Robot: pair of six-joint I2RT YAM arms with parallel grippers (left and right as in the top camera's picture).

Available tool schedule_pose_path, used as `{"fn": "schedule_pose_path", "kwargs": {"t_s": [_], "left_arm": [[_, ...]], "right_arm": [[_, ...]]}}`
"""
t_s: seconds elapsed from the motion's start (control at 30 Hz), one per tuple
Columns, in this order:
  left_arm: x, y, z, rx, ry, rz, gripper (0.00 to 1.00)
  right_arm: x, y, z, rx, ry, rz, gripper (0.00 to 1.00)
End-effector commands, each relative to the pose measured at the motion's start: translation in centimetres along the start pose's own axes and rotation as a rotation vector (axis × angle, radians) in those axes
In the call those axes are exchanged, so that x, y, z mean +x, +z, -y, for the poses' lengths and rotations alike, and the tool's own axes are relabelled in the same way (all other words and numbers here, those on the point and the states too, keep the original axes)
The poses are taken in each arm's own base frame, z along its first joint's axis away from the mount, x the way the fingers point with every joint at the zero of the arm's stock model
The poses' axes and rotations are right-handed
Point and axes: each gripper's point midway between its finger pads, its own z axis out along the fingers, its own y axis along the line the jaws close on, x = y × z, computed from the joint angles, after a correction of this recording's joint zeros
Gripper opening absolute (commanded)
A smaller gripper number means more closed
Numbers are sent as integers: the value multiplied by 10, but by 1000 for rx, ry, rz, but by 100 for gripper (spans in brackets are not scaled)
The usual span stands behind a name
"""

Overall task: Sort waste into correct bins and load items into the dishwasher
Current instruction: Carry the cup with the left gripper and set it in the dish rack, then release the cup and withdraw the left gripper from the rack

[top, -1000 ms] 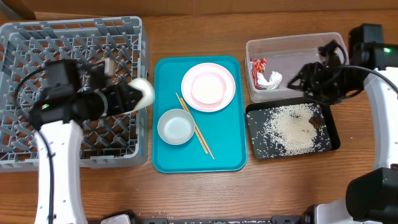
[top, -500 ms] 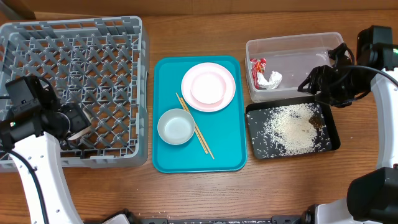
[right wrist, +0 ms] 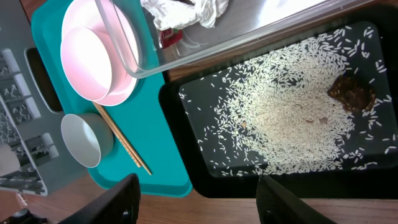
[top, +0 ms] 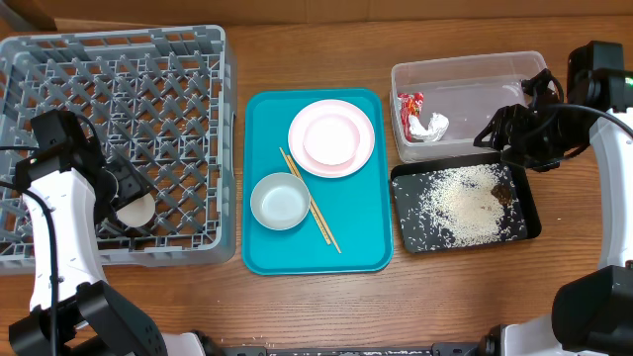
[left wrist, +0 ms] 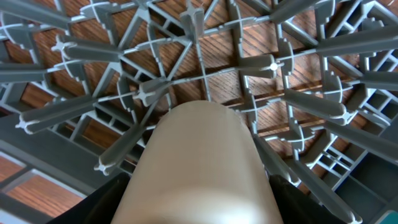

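My left gripper (top: 126, 198) is shut on the small white cup (top: 135, 211), held low in the front middle of the grey dish rack (top: 119, 89). The cup fills the left wrist view (left wrist: 199, 162) over the rack's lattice (left wrist: 249, 68). My right gripper (top: 504, 133) is open and empty, between the clear tub (top: 465, 79) and the black tray (top: 529, 225). The tub holds the red wrapper (top: 408, 104) and the tissue (top: 431, 127). The black tray holds rice (top: 460, 203) and the brown scrap (top: 501, 194). In the right wrist view my right gripper (right wrist: 199, 205) hangs over the black tray's edge (right wrist: 205, 180).
The teal tray (top: 316, 252) carries the white plate (top: 303, 117) with the pink bowl (top: 329, 141) on it, the grey-blue bowl (top: 280, 201) and the chopsticks (top: 315, 210). Bare wooden table lies in front of the tray and the bins.
My left arm has carried the cup from the rack's right edge to its front middle and lowered it. My right gripper has shifted slightly right, then stayed still.
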Motion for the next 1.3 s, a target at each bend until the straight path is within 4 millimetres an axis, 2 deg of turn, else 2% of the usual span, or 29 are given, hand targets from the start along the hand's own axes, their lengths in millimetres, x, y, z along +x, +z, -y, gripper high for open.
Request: {"fn": "schedule_pose_path", "kwargs": {"t_s": [0.0, 0.13, 0.5, 0.7, 0.9, 0.97, 1.0, 1.03, 1.07, 1.1, 1.2, 1.27], "left_arm": [[-11, -5, 10, 64, -2, 35, 22], [-14, -11, 19, 112, 6, 41, 7], [-31, -52, 25, 147, 9, 79, 4], [-29, -36, 24, 134, 9, 62, 6], [-19, -6, 24, 128, 7, 1, 12], [-15, 2, 24, 124, 6, -26, 22], [-13, 8, 24, 121, 6, -48, 41], [-12, 10, 24, 120, 6, -57, 49], [-9, 14, 24, 118, 5, -76, 69], [-9, 15, 23, 116, 5, -83, 80], [-9, 10, 27, 137, 4, -78, 100], [-12, -1, 33, 175, 6, -55, 100]], "right_arm": [[1, -10, -4, 3, -28, 34, 62], [1, -10, -4, 3, -29, 35, 62], [1, -10, -4, 3, -29, 35, 61], [1, -10, -4, 3, -28, 33, 61], [2, -10, -4, 3, -27, 31, 62], [2, -10, -4, 3, -26, 31, 61], [2, -10, -4, 3, -26, 31, 61], [2, -10, -4, 3, -26, 31, 61], [2, -10, -4, 3, -26, 31, 62], [2, -10, -4, 3, -26, 31, 62], [3, -10, -4, 4, -25, 28, 61], [3, -10, -4, 4, -25, 28, 62]]}}
